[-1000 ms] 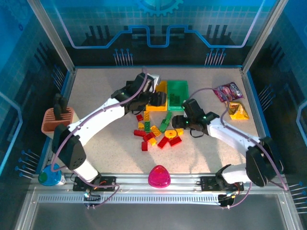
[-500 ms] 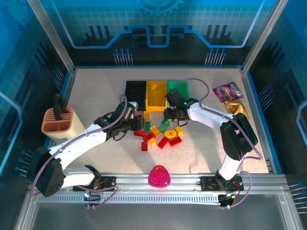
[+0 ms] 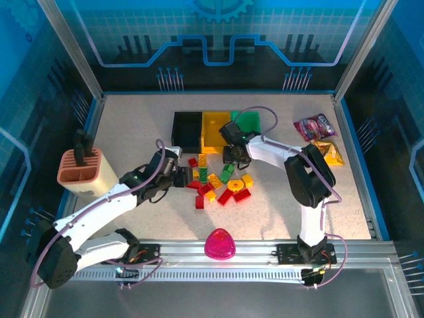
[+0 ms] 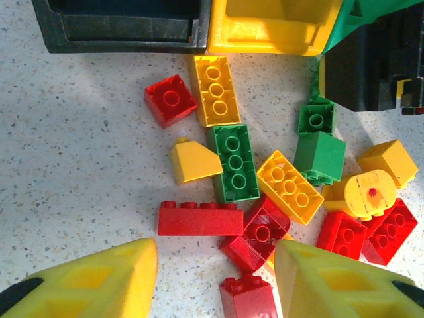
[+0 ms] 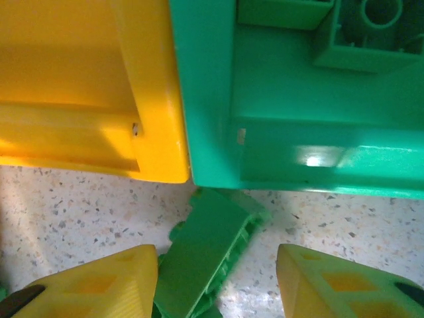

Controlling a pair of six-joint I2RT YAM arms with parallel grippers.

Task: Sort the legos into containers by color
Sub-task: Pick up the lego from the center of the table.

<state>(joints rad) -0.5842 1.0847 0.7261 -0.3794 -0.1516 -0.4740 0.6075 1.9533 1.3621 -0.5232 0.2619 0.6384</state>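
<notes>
Red, yellow and green legos (image 3: 215, 182) lie heaped mid-frame on the bench (image 3: 132, 126), just below the three containers (image 3: 213, 129). My left tool (image 4: 215, 250) gapes empty over them. My right tool (image 5: 216, 255) stands open astride a green brick (image 5: 205, 242) touching the green bin (image 5: 298, 146).

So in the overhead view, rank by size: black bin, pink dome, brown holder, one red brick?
1. brown holder
2. black bin
3. pink dome
4. red brick, clearly smallest
</notes>
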